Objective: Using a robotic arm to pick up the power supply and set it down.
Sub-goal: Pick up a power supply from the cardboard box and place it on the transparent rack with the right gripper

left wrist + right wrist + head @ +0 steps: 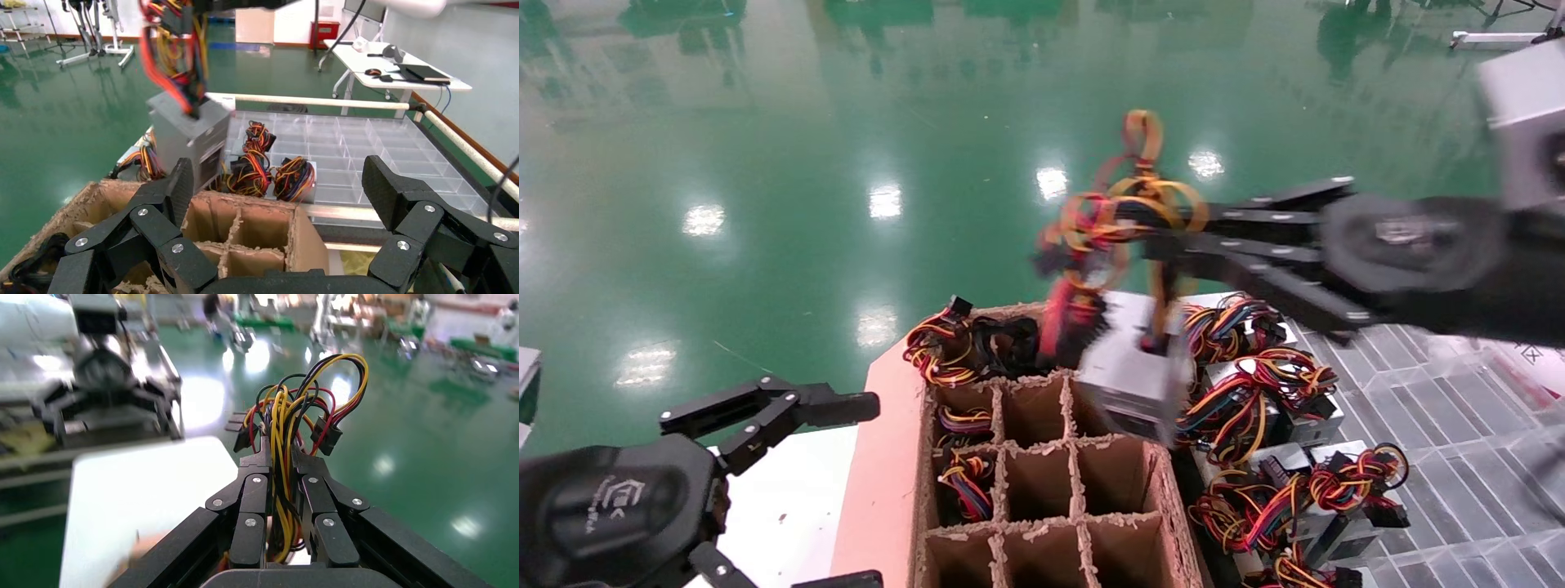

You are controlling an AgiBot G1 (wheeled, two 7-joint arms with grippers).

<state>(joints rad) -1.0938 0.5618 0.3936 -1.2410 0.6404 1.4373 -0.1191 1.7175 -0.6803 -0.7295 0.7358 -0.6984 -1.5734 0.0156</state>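
Two end effectors noted: the right end effector (pixel 1164 233) is clenching the power supply (pixel 1132 371) by its wires, so it is needing slow, sway-free lowering, while the left end effector (pixel 789 412) is idling released.

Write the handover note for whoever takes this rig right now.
Right gripper: jaws shut on the wire bundle of the power supply, which hangs in the air over the far edge of the cardboard divider box.
Left gripper: jaws open, holding nothing, parked near the box's left side.
Done: the unit is picked up.
Left: set it down. Other power supplies lie on the clear tray to the right.
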